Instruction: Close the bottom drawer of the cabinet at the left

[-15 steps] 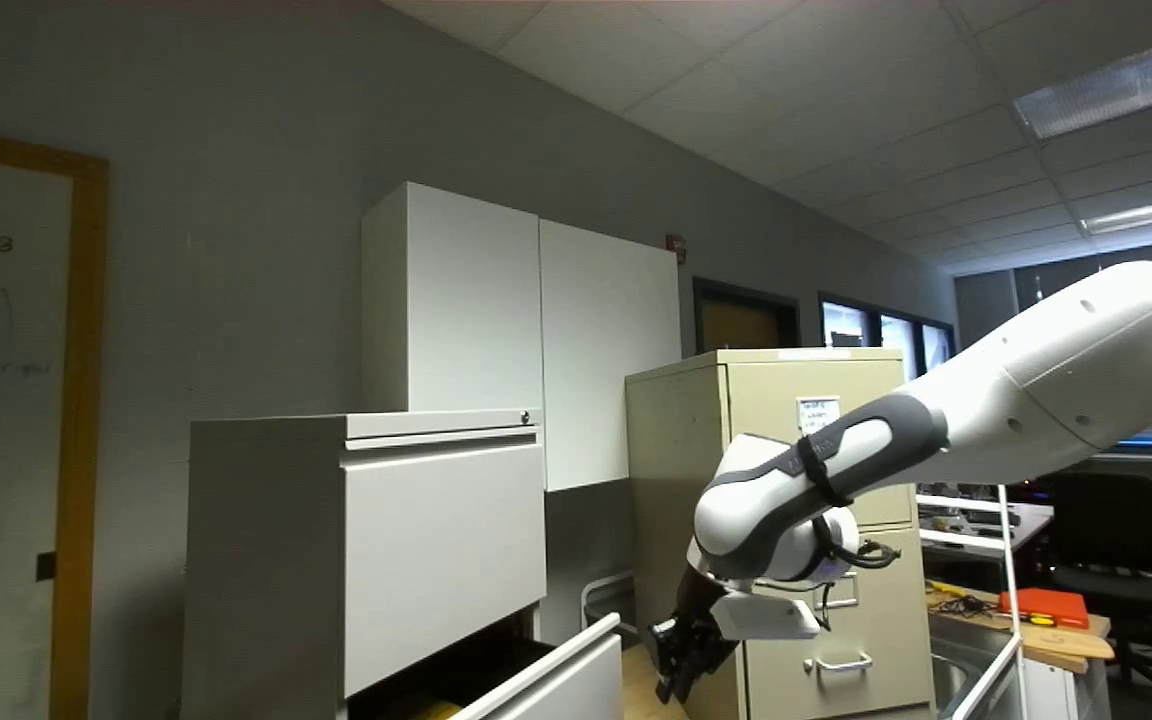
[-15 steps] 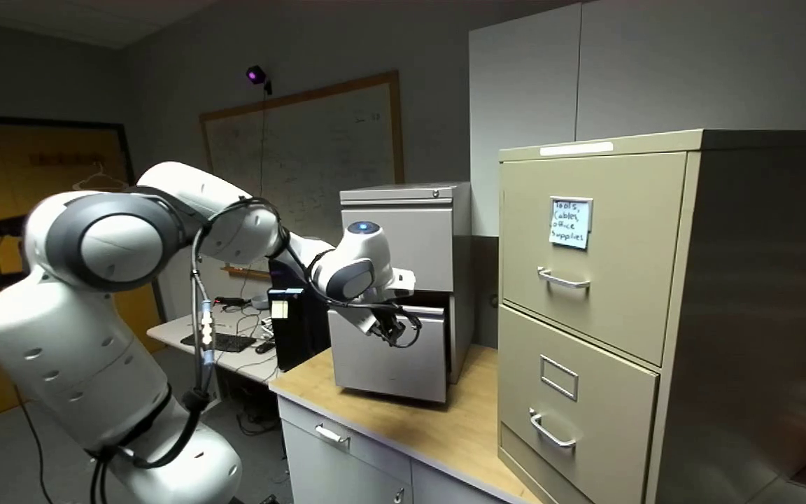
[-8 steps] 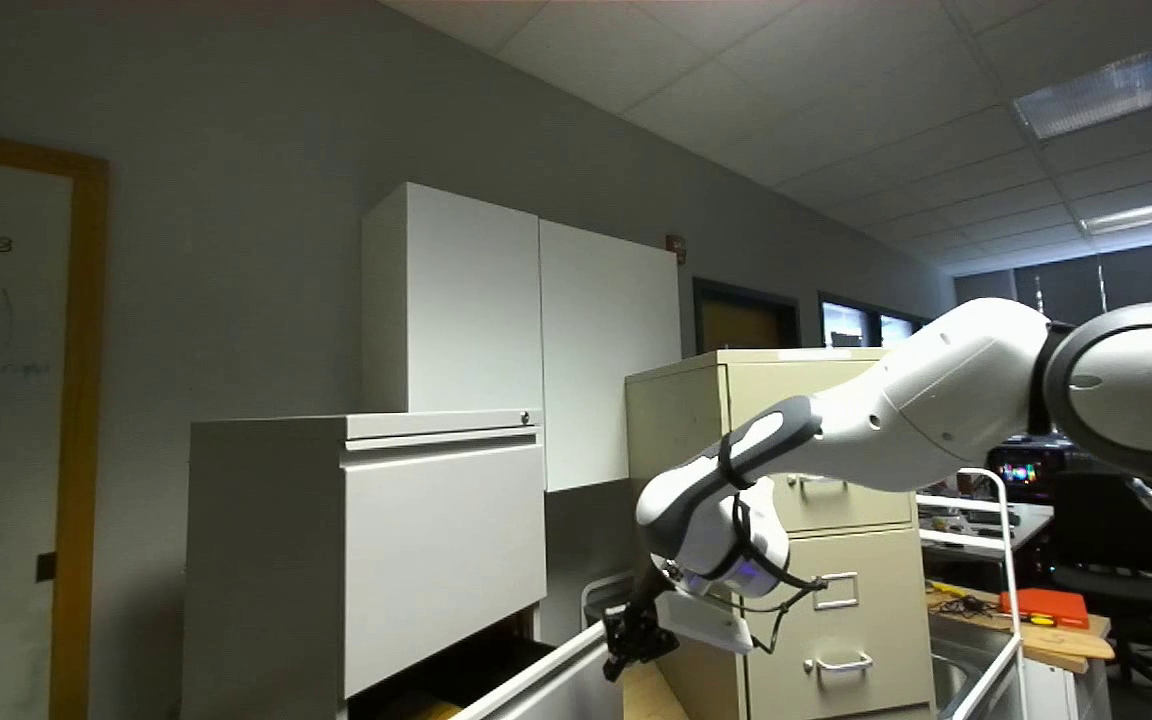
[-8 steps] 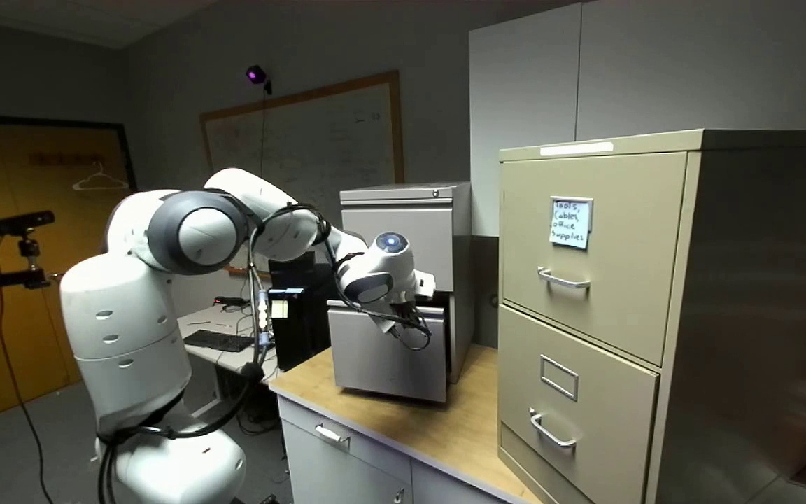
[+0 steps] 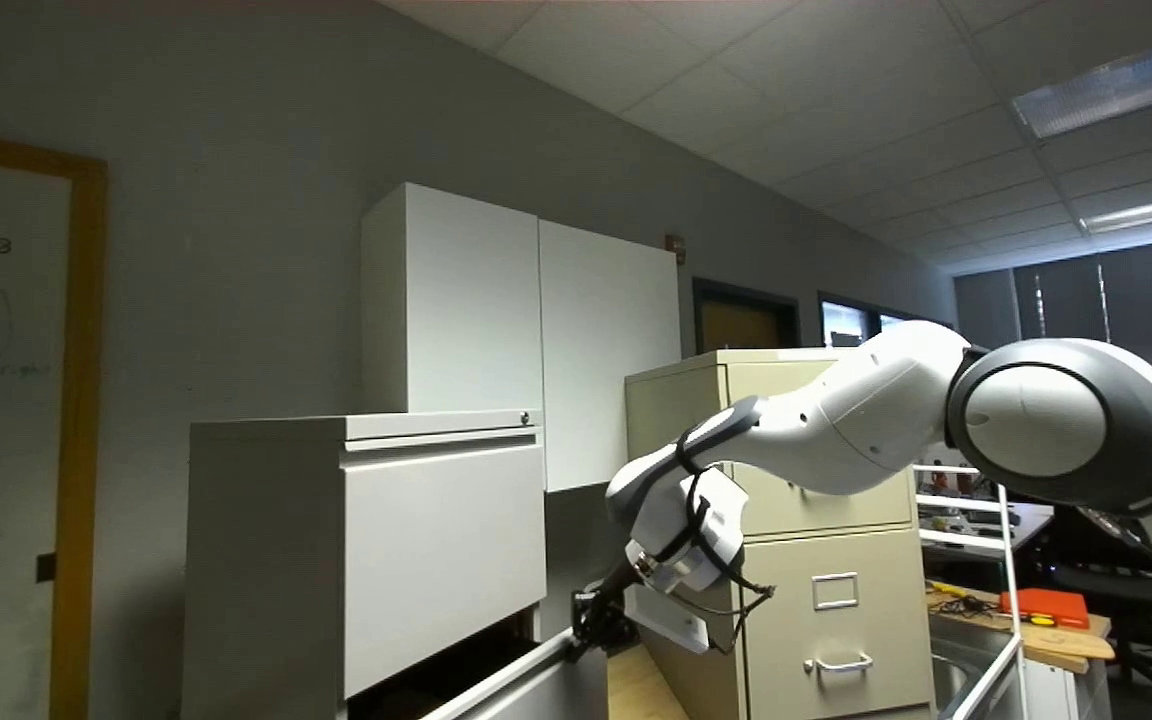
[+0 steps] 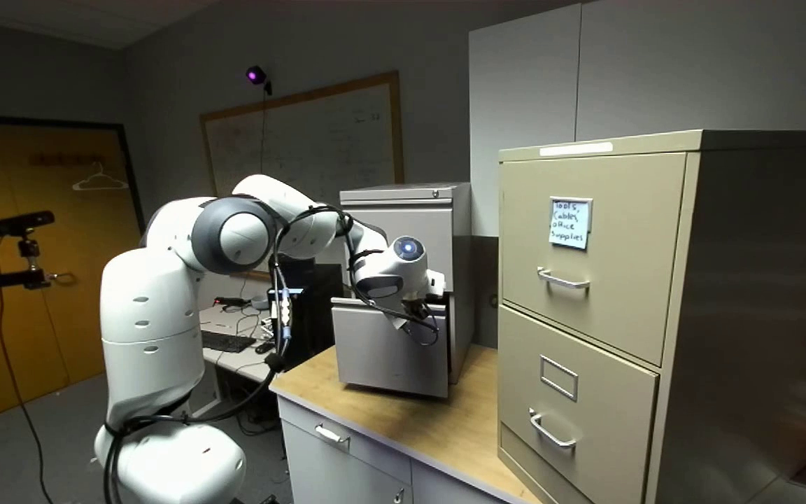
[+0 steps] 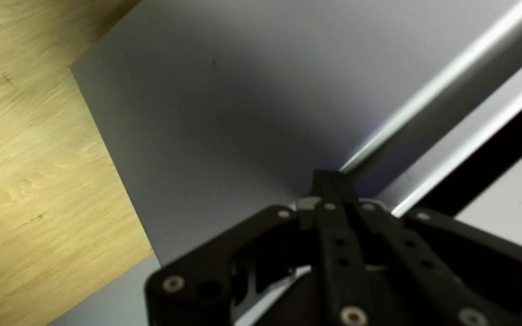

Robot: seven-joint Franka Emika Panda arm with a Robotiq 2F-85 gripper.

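The light-grey cabinet point(image 5: 266, 560) stands on a wooden counter and also shows in an exterior view point(image 6: 462, 280). Its bottom drawer point(image 6: 385, 357) is pulled out part way, with a dark gap above it under the upper drawer front. The drawer's front also shows in an exterior view point(image 5: 571, 690) and fills much of the wrist view point(image 7: 197, 113). My gripper point(image 7: 331, 176) is shut with nothing between its fingers. Its tips are at the lip along the drawer's top edge, apparently touching. In an exterior view the gripper point(image 5: 584, 640) is at the drawer front's outer end.
A taller beige filing cabinet point(image 6: 585, 322) stands beside the grey cabinet. The wooden counter point(image 6: 438, 434) runs in front of the drawer. White cupboards point(image 5: 606, 350) hang behind. A dark computer case and a desk with a keyboard point(image 6: 224, 341) are at the far side.
My gripper has moved to the drawer front and reached its top edge. The bottom drawer has slid slightly into the cabinet in the last half second.
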